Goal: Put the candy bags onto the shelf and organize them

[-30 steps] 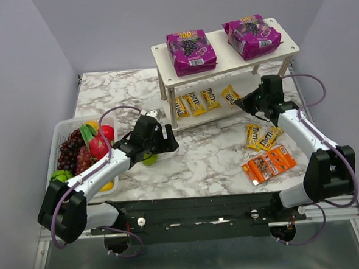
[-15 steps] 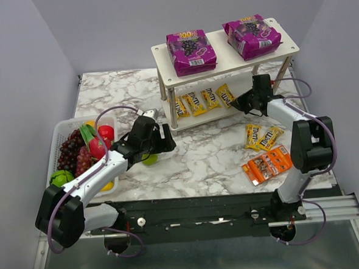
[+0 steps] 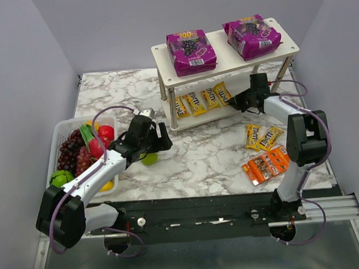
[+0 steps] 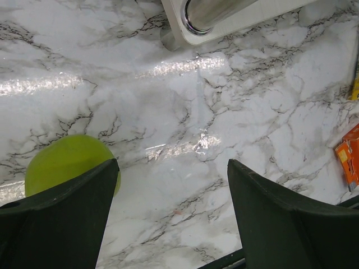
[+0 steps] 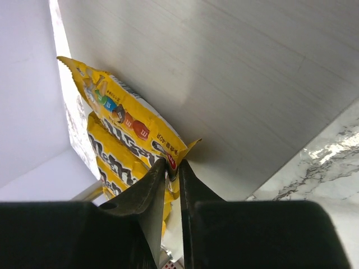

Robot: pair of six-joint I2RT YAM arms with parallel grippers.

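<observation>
Two glossy purple pouches [image 3: 191,51] topped the white two-tier wooden shelf [image 3: 222,56]; four small yellow packets [image 3: 196,102] lined its lower tier, my right gripper [image 5: 173,168] slightly open around one's corner. Two more and one flat orange pack [image 3: 267,164] lay on the table [image 3: 199,153]; my left gripper [image 4: 173,171] gaped.

Glossy marble-look bench [image 4: 185,112], matt white wood-grain shelf [image 5: 252,73], polished metal shelf leg [image 4: 210,11], shiny plastic-film yellow packets [image 5: 120,112], glossy purple pouches [image 3: 191,51]

Two large pouches [image 3: 191,51] lie side by side on the top tier of the shelf [image 3: 223,54], and four small packets [image 3: 203,100] sit in a row on its lower tier. Two more small packets [image 3: 260,137] lie on the worktop [image 3: 205,151] before its right end, with a flat pack [image 3: 267,164] before those. A fruit basket [image 3: 54,142] lies well to its left.
</observation>
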